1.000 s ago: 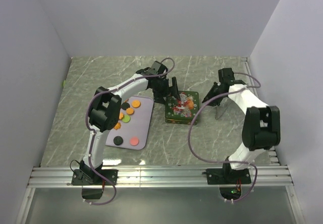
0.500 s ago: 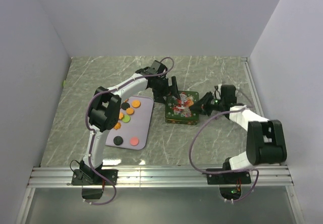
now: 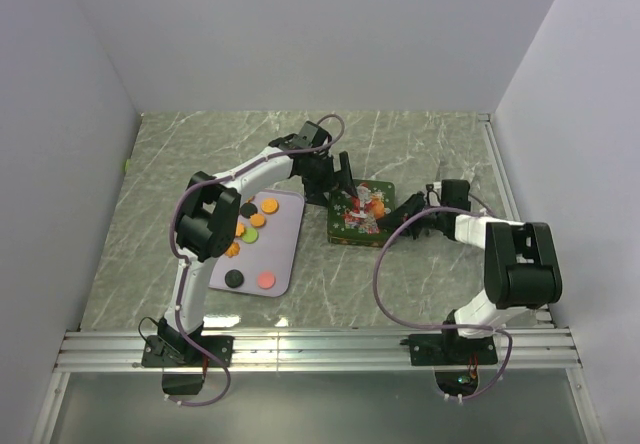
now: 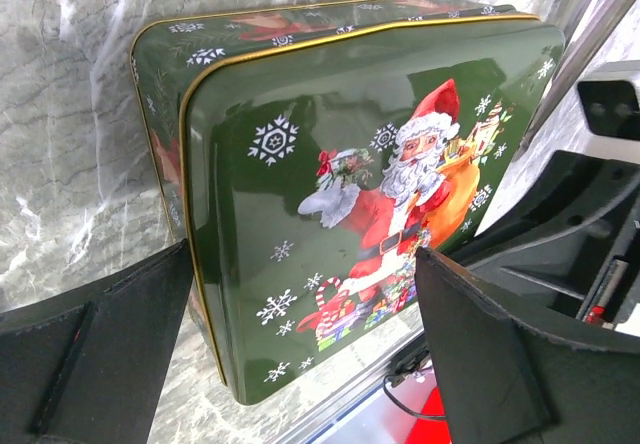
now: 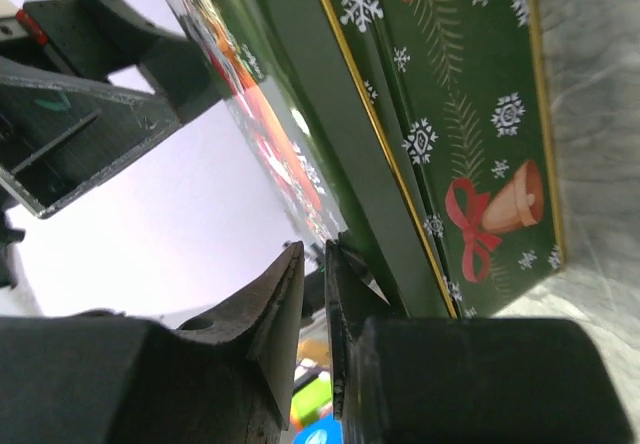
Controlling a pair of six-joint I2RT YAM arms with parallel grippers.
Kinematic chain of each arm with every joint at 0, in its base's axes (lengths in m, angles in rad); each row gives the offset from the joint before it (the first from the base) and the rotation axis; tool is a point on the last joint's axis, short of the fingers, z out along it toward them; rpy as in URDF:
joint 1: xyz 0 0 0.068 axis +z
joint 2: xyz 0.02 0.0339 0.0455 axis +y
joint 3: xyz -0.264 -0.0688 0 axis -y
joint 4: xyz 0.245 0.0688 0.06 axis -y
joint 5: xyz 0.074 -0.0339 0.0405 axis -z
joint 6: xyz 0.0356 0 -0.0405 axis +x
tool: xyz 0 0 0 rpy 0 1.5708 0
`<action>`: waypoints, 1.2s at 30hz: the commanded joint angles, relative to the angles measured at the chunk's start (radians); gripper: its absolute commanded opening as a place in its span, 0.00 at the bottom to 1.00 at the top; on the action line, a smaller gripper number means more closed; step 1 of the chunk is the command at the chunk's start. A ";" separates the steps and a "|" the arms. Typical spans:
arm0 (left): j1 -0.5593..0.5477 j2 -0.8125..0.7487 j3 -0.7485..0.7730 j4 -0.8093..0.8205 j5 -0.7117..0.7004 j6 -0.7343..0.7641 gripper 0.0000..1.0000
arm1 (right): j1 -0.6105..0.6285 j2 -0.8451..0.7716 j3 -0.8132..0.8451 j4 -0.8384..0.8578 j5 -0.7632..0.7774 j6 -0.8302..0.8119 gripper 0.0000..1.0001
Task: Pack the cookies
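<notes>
The grey marbled table [image 3: 420, 264] carried a pale lilac tray [image 3: 283, 244] left of centre. Just beside it, on the right, sat a green Christmas tin [image 3: 360, 226].

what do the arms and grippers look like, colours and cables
Both the left arm and right arm have white links, bulky black joints and a loose purple-grey cable looping alongside. The left gripper and right gripper are matt black, with flat, wedge-shaped fingers.

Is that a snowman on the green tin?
No, the tin shows Santa in a red suit with a sack, among white snowflakes.
</notes>
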 commanded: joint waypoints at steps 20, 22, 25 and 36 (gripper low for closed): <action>0.097 -0.166 -0.052 -0.032 -0.070 0.043 0.99 | 0.089 -0.281 0.389 -0.374 0.191 -0.204 0.32; 0.126 -0.209 -0.080 -0.041 -0.085 0.059 1.00 | 0.107 -0.318 0.407 -0.374 0.165 -0.219 0.39; 0.168 -0.309 -0.143 -0.043 -0.107 0.086 0.99 | 0.135 -0.379 0.423 -0.375 0.154 -0.245 0.46; 0.183 -0.727 -0.412 -0.012 -0.325 0.181 1.00 | 0.187 -0.660 0.461 -0.414 0.260 -0.323 0.72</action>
